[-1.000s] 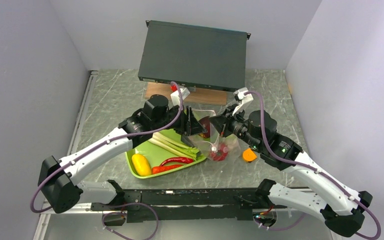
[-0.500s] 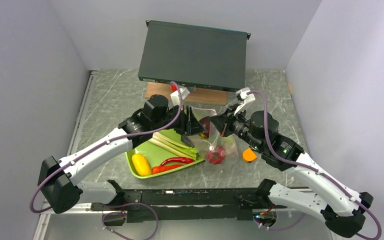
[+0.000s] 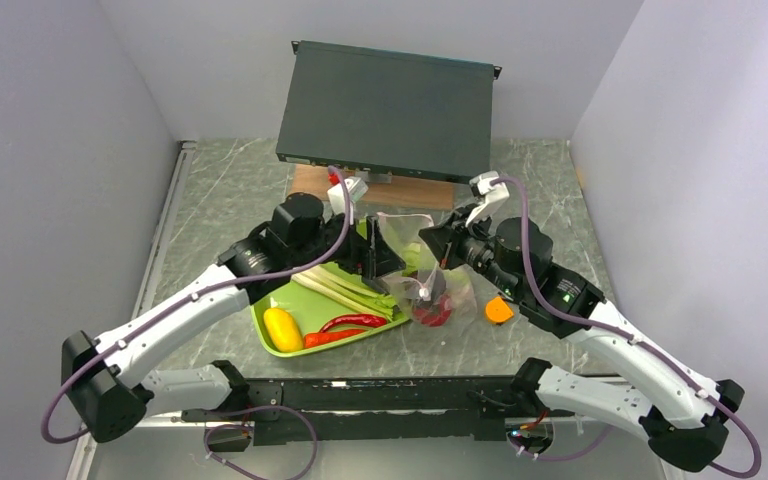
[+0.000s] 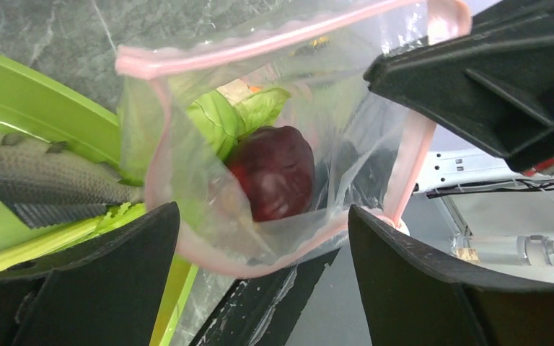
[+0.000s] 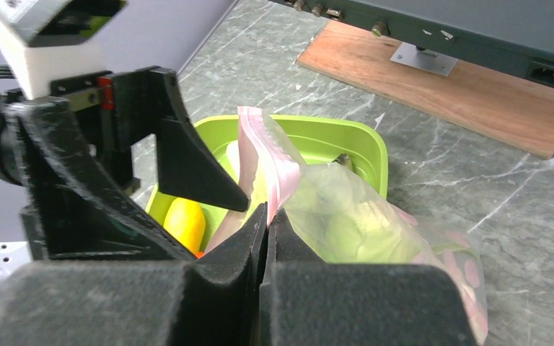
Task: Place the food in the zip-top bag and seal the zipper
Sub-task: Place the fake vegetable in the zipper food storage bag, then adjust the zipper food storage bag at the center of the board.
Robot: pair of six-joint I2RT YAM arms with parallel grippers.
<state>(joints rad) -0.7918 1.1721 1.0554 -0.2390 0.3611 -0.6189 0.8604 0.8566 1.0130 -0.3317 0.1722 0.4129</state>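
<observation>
On the far left of the lime-green plastic tray (image 3: 305, 312) a smooth yellow fruit (image 3: 282, 329) is lying beside a thin, curved red chilli (image 3: 353, 322), with long pale green stalks (image 3: 345, 292) stretching across the tray behind them. From my left wrist I am also seeing a grey fish (image 4: 50, 184) with a scaly, ridged skin resting on the tray's right side. I am holding my left gripper (image 4: 260, 216) over the tray's right edge with its blocky black fingers spread wide apart, gripping nothing. The mouth of the zip-top bag (image 4: 361, 137) is hanging between them, a clear, crinkly film. Its zipper (image 4: 260, 47), a thin pink strip, is gaping in a wide loop. Inside the bag a glossy dark red-purple bulb (image 4: 274, 173) is sitting against a wrinkled pale green cabbage (image 4: 231, 119). To the right, I am pinching the bag's pink rim in my right gripper (image 5: 267, 216), its foam-textured fingers pressed tightly together on the plastic and holding that side up. Further right, a small orange piece (image 3: 499, 311) is lying on the grey marbled table (image 3: 230, 190), apart from the bag.
</observation>
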